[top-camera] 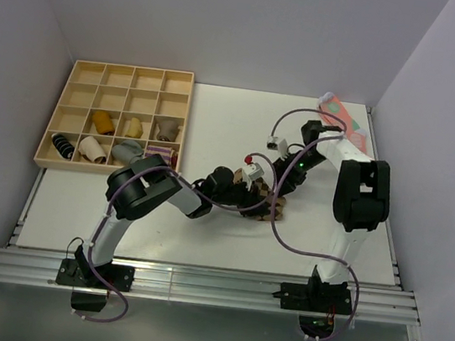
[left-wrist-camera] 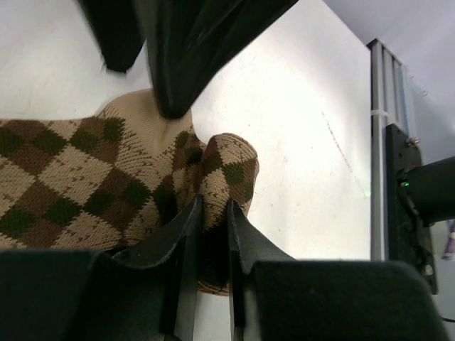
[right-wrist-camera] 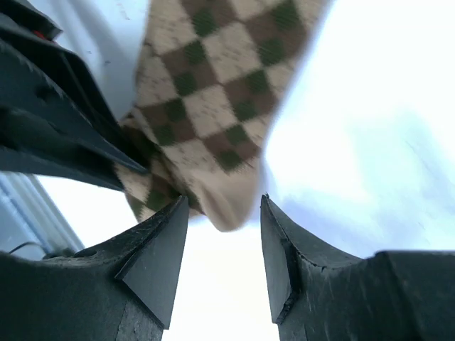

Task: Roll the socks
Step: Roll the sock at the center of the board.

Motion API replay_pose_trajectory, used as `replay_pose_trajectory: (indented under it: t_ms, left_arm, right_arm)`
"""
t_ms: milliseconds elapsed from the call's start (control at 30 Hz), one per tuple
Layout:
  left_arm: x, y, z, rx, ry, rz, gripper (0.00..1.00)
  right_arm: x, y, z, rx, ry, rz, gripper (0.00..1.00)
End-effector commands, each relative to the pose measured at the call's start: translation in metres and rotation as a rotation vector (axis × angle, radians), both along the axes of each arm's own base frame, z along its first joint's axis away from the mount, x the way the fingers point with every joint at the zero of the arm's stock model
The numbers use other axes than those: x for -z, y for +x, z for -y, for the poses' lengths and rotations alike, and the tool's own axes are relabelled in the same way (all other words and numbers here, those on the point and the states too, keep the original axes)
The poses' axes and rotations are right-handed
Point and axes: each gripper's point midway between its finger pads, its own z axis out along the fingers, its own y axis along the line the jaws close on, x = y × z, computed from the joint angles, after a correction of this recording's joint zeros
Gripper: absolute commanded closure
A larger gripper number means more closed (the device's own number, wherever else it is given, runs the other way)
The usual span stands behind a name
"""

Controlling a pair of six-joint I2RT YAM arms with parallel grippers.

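- The socks (left-wrist-camera: 78, 185), tan-brown with dark argyle diamonds, lie on the white table (top-camera: 218, 118) near its middle. In the top view they are almost buried under the two wrists.
- The left gripper (left-wrist-camera: 213, 220) is closed to a narrow slit on a raised fold at one end of the socks. The fabric bunches up between its fingers, so we read this as a real pinch.
- The right gripper (right-wrist-camera: 222, 206) stands part open. The plain tan rounded tip of the socks sits just in the mouth of the gap, and we see no fabric pressed against either inner face.
- From the right wrist, the long axis of the socks runs straight away from the gripper, up the frame. Closing would catch only the tip.
- From the left wrist, the flat length of the socks stretches off to the left of the pinched fold.
- Both arms are at the socks. The left one has hold, so we judge the right one freer to take the next move.
- We cannot tell how many layers are in the fold, whether one sock or two lies here, or how far any roll has got.
- The far end of the socks is cut off in both wrist views.
- A compartment tray (top-camera: 134, 68) of bundled socks sits well apart at the far left.
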Motion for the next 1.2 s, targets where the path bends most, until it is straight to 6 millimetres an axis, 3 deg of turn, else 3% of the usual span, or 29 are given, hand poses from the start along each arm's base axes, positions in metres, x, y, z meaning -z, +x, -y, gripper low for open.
replay_pose_trajectory:
  t_ms: [0, 367, 800, 1167]
  left_arm:
    - [0.085, -0.038, -0.040, 0.012, 0.216, -0.296, 1.00]
    - [0.096, -0.032, -0.057, -0.064, 0.206, -0.557, 1.00]
    - [0.102, -0.037, -0.058, -0.073, 0.369, -0.734, 1.00]
    - [0.100, -0.044, -0.055, -0.045, 0.383, -0.856, 1.00]
  right_arm:
    - [-0.019, 0.015, 0.003, 0.035, 0.050, 0.137, 0.47]
    - [-0.035, -0.011, 0.002, -0.122, 0.121, 0.325, 0.45]
    - [-0.018, -0.053, 0.001, -0.332, 0.125, 0.396, 0.41]
    - [-0.010, -0.062, -0.015, -0.454, 0.069, 0.534, 0.39]
